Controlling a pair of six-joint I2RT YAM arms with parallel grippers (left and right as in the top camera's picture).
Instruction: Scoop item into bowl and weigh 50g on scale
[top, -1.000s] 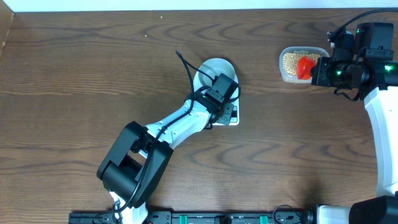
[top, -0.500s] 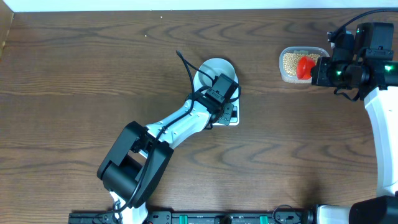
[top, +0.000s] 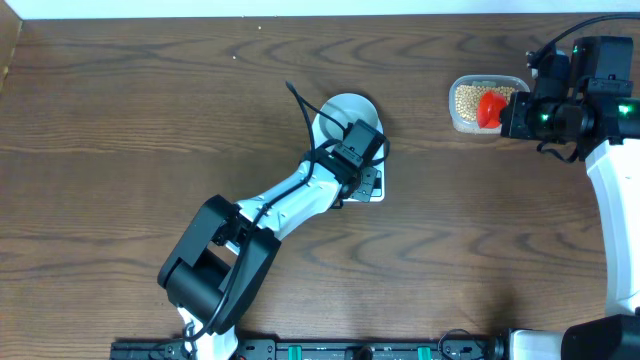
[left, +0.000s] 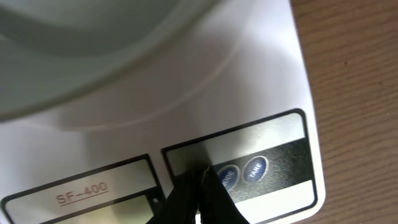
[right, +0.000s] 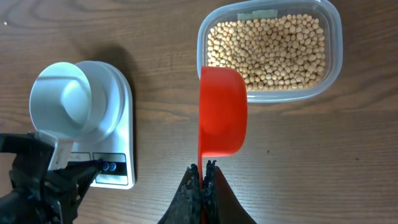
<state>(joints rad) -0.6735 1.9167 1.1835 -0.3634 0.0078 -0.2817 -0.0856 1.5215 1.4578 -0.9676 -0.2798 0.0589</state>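
Table (top: 150, 100): dark brown wood grain; everything listed below is carried on it or hangs over it.
Left arm (top: 290, 195): white and black; it is stretched from the near edge up to the middle of the table, over the scale.
Right arm (top: 610, 180): it is seen at the right edge, with its black wrist turned toward the tub.
Scale (right: 121, 118): white, rectangular; it is placed near the table's centre, well apart from the tub. "SF-400" is printed on its front strip.
Tub (right: 268, 50): clear plastic with rounded corners; it is set at the far right of the table.
Bowl (right: 68, 99): round, white with a pale bluish inside; it is stood on the scale's platform, behind the display (left: 87, 193).
Scoop (right: 222, 112): red, round; it is held over the near rim of the tub, with its thin handle run down into the right gripper.
Left gripper (left: 200, 177): the fingers are pressed together with nothing between them. The tips are lowered onto the scale's front panel, just beside the buttons.
Right gripper (right: 203, 171): the jaws are clamped on the scoop's handle.
Buttons (left: 242, 171): two, round; one is marked "TARE". Whether either is being pressed cannot be told.
Beans (right: 267, 53): small, round, tan-yellow; they are all heaped inside the tub.
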